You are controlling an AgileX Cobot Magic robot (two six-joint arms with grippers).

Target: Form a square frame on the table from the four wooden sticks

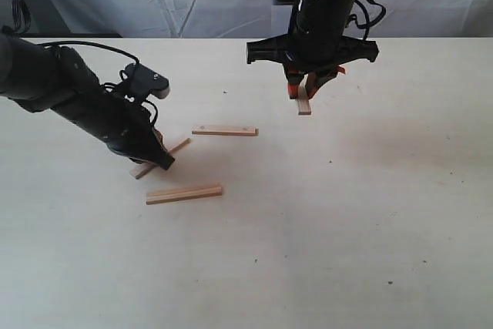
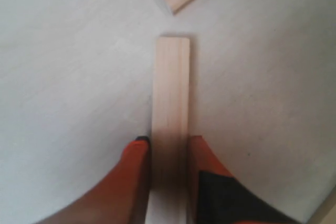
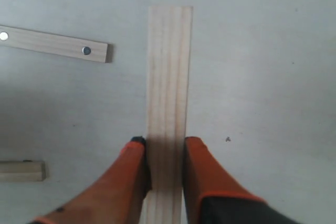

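My left gripper (image 1: 158, 156) is clamped on the first stick (image 1: 179, 146), low over the table (image 1: 362, 229) at the left of the exterior view. From there I see only that stick's two ends poking out past the black fingers. My left wrist camera shows the grip itself: orange fingers (image 2: 137, 169) pressed against both long edges.

My right gripper (image 1: 304, 90) is closed on the second stick (image 1: 304, 104), farther back and to the right. The right wrist view shows orange pads (image 3: 202, 171) squeezing its sides, but only the exterior view shows it hanging beneath the gripper. Its lower end hangs clear of the table.

The dotted stick (image 1: 224, 131) lies flat between my two grippers. Its dark dots show clearly in the right wrist view and faintly in the exterior one. The left wrist view catches just one end of it.

The fourth stick (image 1: 184, 193) lies flat near the first stick, apart from the others. No square is formed.
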